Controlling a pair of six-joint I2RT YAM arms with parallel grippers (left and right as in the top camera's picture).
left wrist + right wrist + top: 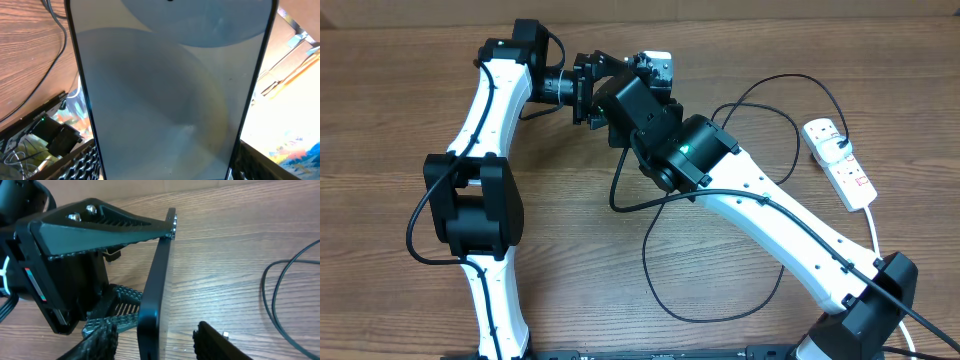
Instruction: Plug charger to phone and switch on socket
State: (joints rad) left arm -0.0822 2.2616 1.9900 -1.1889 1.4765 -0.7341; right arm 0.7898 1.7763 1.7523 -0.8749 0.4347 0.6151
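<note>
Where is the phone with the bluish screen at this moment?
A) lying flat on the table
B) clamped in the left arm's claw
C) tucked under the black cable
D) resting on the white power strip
B: the right wrist view shows the phone edge-on, pinched between the two fingers of the left gripper, and the left wrist view has its screen filling the space between those fingers.

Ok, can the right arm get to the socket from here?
Probably yes. The socket lies uncovered on that arm's side; only loose loops of the charger lie between. The right gripper is over at the phone, jaws either side of it, so it must pull off first.
</note>
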